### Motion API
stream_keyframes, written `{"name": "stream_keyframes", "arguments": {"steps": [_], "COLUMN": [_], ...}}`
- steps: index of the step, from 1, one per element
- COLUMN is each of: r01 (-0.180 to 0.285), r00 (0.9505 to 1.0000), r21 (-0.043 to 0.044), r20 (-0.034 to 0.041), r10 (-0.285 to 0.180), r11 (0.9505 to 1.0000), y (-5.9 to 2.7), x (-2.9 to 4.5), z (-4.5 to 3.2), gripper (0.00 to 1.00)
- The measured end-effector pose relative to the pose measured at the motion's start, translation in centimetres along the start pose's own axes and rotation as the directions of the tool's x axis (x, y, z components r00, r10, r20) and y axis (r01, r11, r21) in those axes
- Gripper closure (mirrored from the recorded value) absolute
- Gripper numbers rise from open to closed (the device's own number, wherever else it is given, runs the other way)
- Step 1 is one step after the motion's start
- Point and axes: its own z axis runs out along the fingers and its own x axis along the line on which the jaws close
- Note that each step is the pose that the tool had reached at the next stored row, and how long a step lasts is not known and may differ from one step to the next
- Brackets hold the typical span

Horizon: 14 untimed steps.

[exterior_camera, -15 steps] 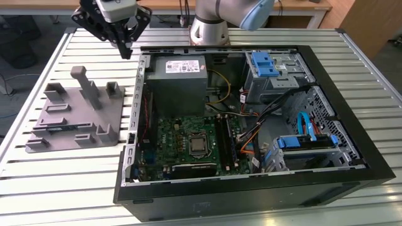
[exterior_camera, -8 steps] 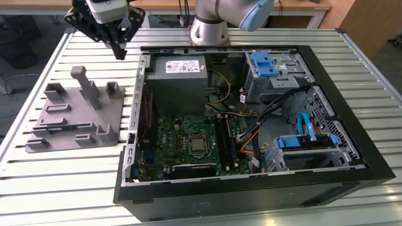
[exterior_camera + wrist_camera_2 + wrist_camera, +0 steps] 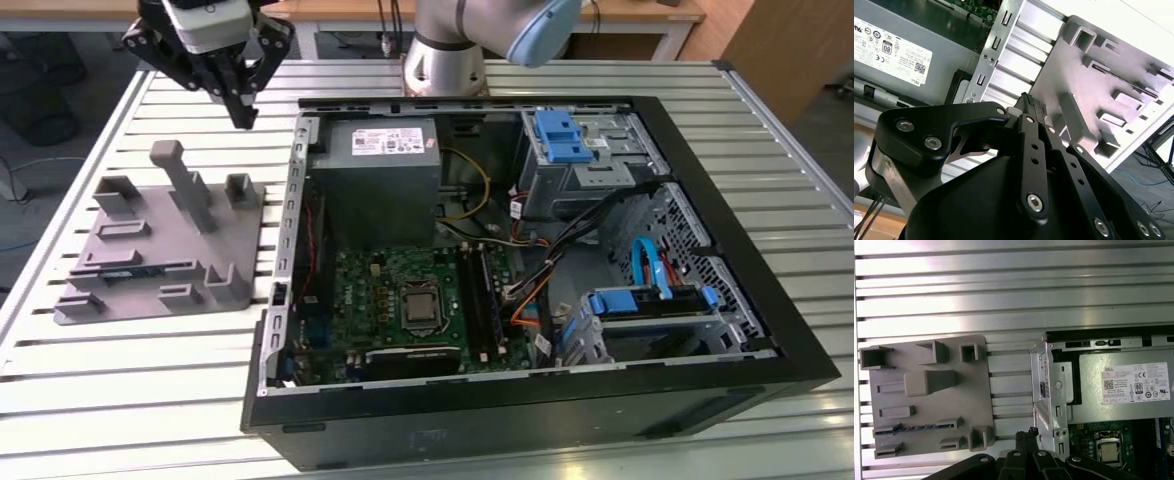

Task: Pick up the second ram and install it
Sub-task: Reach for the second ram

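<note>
The second ram [image 3: 919, 428] is a thin dark stick lying on edge between two low posts of the grey tray [image 3: 974, 390]. In the exterior view the ram [image 3: 127, 272] sits near the tray's [image 3: 247, 235] front left. My gripper [image 3: 244, 120] hangs above the table behind the tray, between it and the open computer case [image 3: 534, 400]. Its fingertips [image 3: 1026, 435] are pressed together with nothing between them, well apart from the ram. In the second wrist view the gripper [image 3: 1029, 101] points down over the gap between tray and case.
The tray has a tall upright post [image 3: 180, 180] and several low ones. Inside the case are a grey power supply [image 3: 380, 175], the motherboard with its processor [image 3: 422, 305], black memory slots [image 3: 481, 300], cables and blue drive brackets [image 3: 554, 135]. The arm's base [image 3: 447, 50] stands behind the case.
</note>
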Motion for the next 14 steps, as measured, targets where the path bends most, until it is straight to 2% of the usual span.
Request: {"name": "stream_keyframes", "arguments": {"steps": [7, 14], "r01": [0.000, 0.000], "r00": [1.0000, 1.0000], "r21": [0.0001, 0.0000], "r20": [-0.0001, 0.0000], "r10": [0.000, 0.000], "r11": [1.0000, 1.0000], "y": [-0.07, -0.17], "x": [0.84, 2.06], "z": [0.19, 0.37], "gripper": [0.90, 0.90]}}
